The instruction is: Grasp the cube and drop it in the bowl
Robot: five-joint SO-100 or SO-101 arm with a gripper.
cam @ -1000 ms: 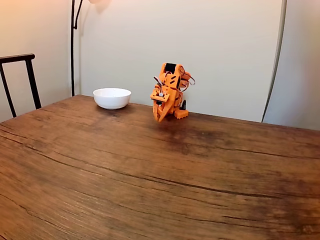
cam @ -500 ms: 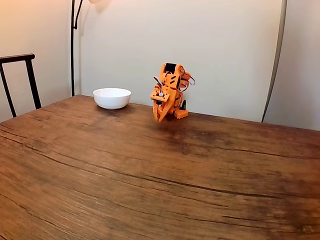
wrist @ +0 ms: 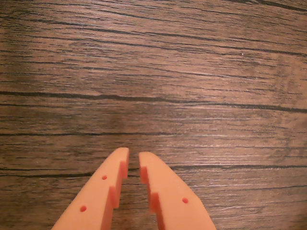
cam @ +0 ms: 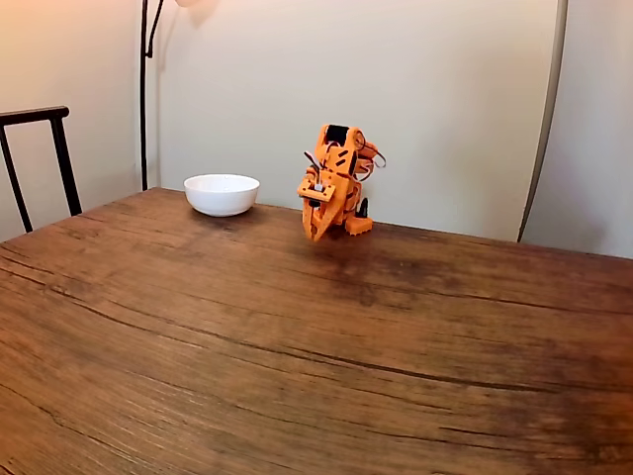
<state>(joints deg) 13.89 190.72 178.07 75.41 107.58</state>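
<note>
Orange arm sits folded at the far edge of the wooden table, its gripper pointing down just above the boards. In the wrist view the gripper has its two fingers nearly together, a narrow slit between the tips, nothing between them, bare wood grain below. White bowl stands on the table to the left of the arm, near the far edge, apart from it. Dark chair back at far left.
</note>
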